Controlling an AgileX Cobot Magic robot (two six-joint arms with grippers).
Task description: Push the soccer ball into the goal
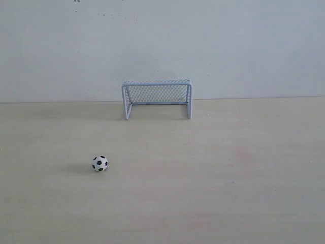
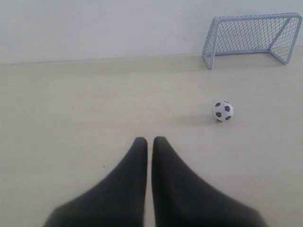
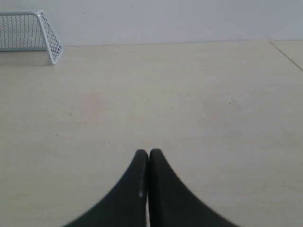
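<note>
The small black-and-white soccer ball (image 1: 100, 163) rests on the pale wooden table, left of centre and well in front of the goal (image 1: 157, 97). That goal, a grey-white tube frame with pale netting, stands at the back against the wall, its mouth facing forward. In the left wrist view the ball (image 2: 222, 110) lies ahead and to one side of my left gripper (image 2: 149, 140), which is shut and empty, with the goal (image 2: 252, 38) beyond. My right gripper (image 3: 149, 152) is shut too, holding nothing; only a corner of the goal (image 3: 33, 32) shows there. Neither gripper appears in the exterior view.
A light wooden tabletop (image 1: 228, 173) runs back to a plain pale wall (image 1: 162, 40). In the right wrist view a thin seam or table edge (image 3: 286, 54) crosses one corner.
</note>
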